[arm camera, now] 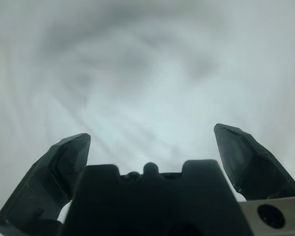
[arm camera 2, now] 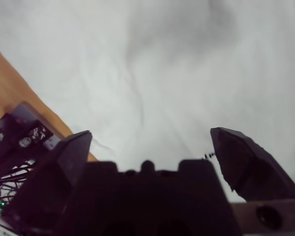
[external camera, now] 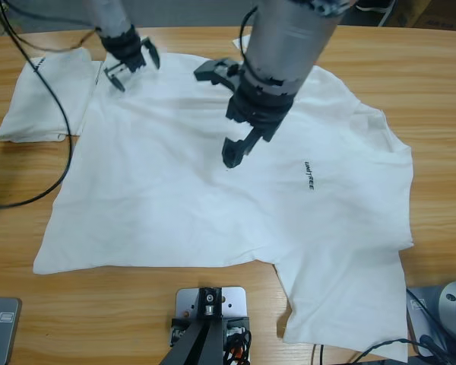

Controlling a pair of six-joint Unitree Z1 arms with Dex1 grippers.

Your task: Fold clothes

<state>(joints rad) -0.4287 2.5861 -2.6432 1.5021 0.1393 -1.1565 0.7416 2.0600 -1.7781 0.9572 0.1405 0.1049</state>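
We see both grippers with jaws apart over the spread T-shirt (external camera: 213, 190), holding nothing. The right gripper (external camera: 239, 148) hangs near frame centre, the left gripper (external camera: 129, 67) at upper left beside a folded T-shirt (external camera: 45, 95).

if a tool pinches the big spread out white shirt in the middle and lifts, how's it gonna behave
The spread T-shirt would probably drape and sag rather than hold shape: it lies limp with soft wrinkles. It looks thin and light, so one pinch would likely raise only a peak while the rest drags. Its lower right part lies flat on the table, so pulling may shift it.

Wooden table (external camera: 433, 91) carries spread T-shirt (external camera: 175, 198) and folded T-shirt (external camera: 49, 95).
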